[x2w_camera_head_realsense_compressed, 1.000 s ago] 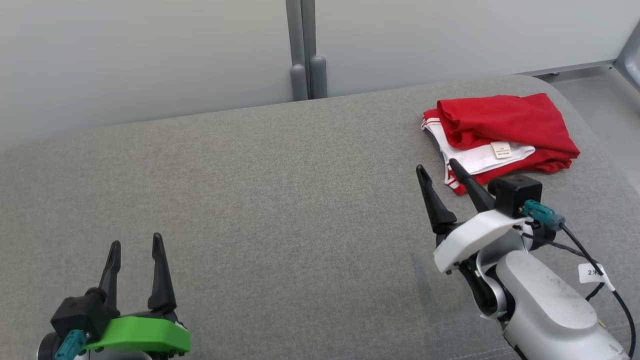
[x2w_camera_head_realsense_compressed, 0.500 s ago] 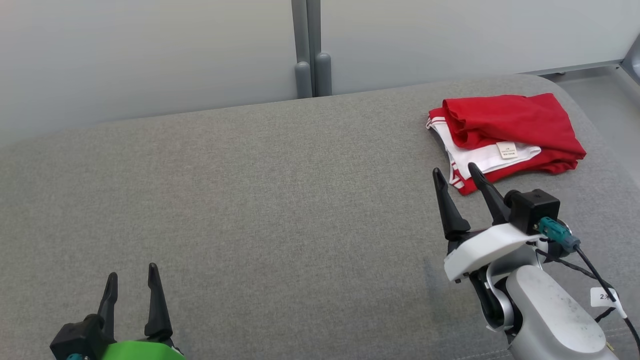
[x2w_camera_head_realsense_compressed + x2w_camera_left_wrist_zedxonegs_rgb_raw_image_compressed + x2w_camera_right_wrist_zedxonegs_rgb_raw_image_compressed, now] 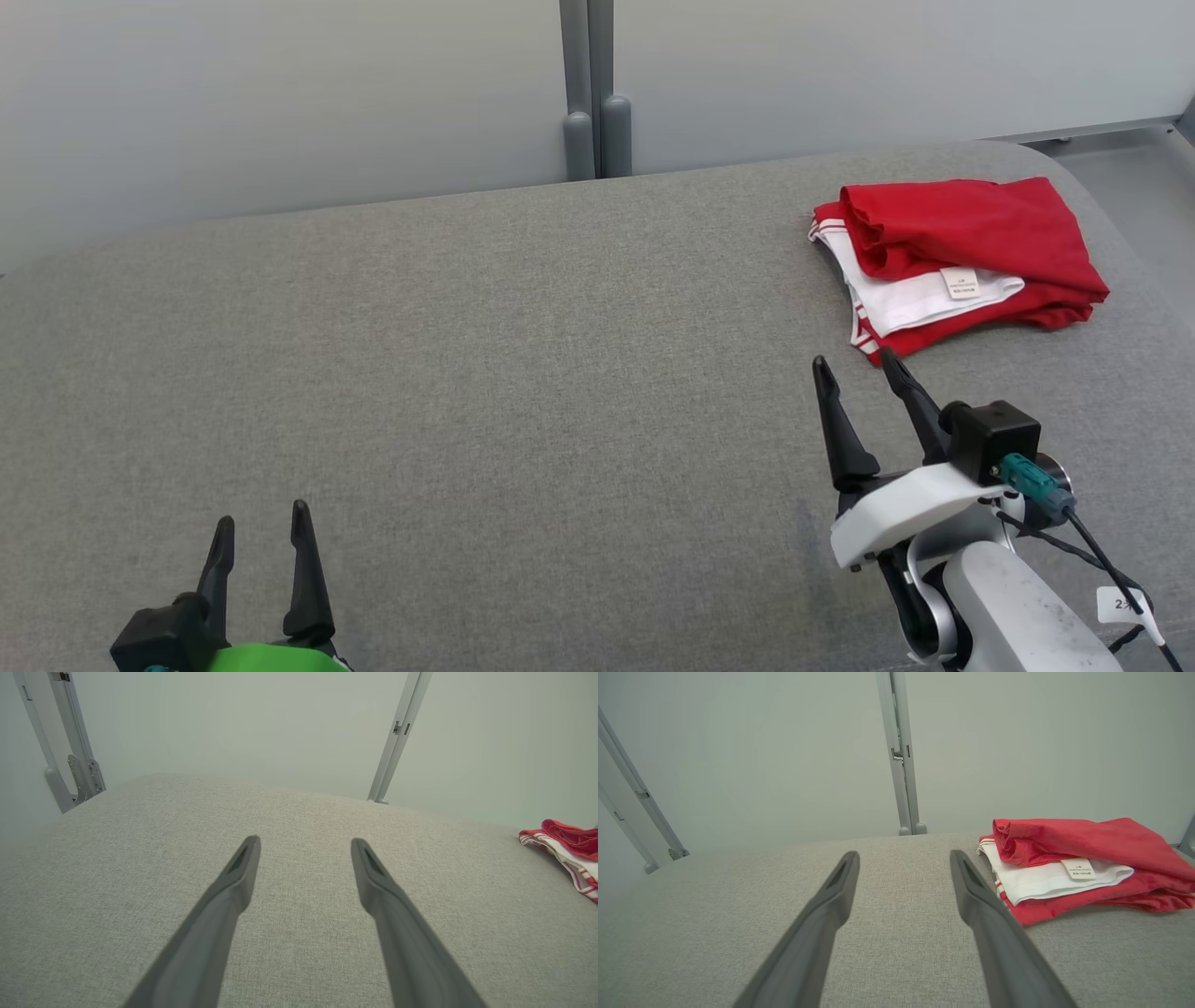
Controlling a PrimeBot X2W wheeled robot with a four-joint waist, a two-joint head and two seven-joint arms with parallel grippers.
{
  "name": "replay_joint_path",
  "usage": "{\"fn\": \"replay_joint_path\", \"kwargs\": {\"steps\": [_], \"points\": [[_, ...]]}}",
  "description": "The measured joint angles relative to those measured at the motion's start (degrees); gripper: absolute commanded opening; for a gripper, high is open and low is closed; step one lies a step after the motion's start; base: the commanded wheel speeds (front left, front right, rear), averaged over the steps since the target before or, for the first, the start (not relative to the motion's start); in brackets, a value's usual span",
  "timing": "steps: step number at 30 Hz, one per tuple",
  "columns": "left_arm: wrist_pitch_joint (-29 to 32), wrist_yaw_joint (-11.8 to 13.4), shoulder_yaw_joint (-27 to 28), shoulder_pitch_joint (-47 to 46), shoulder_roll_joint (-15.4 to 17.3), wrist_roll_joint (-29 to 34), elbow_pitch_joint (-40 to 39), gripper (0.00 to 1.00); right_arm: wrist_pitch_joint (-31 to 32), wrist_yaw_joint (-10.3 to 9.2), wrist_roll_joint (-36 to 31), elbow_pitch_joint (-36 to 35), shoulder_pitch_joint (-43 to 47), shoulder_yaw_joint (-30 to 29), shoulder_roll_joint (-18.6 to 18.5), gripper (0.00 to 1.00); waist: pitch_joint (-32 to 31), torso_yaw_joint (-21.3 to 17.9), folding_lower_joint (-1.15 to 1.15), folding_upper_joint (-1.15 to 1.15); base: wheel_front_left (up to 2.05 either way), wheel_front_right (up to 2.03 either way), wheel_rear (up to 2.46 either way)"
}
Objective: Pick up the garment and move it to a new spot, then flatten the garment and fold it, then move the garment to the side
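A red folded cloth garment with a white striped band [image 3: 971, 233] lies on a grey woven-fabric padded surface [image 3: 523, 355], near the surface's far right corner. It is folded into a compact, roughly rectangular stack, with a red layer on top and a white layer showing beneath along its near edge. A small white sewn-in label [image 3: 962, 282] lies face up on the white layer.

The right pincer [image 3: 853, 360] hangs over the right part of the surface, just to the near side of the garment. Its two dark fingers are spread apart and hold nothing. The tip of one finger comes close to the garment's near left corner, but contact cannot be judged. In the right wrist view the pincer [image 3: 904, 853] points towards the far edge, and the garment [image 3: 1087, 844] lies to the right of the fingers.

The left pincer [image 3: 261, 514] is near the surface's near left edge, well apart from the garment, and is likewise released and empty. In the left wrist view its fingers [image 3: 243, 868] stand wide over bare fabric, and the garment [image 3: 570, 854] sits at the far right.
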Motion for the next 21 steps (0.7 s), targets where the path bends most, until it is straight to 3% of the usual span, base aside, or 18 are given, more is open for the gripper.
{"fn": "replay_joint_path", "kwargs": {"steps": [21], "points": [[0.00,0.01,-0.77,-0.01,0.00,1.99,-0.25,1.00,0.00,-0.01,-1.58,0.37,3.38,-1.51,1.78,1.00,0.04,0.10,0.00,0.00,0.00,0.00,0.00]]}}
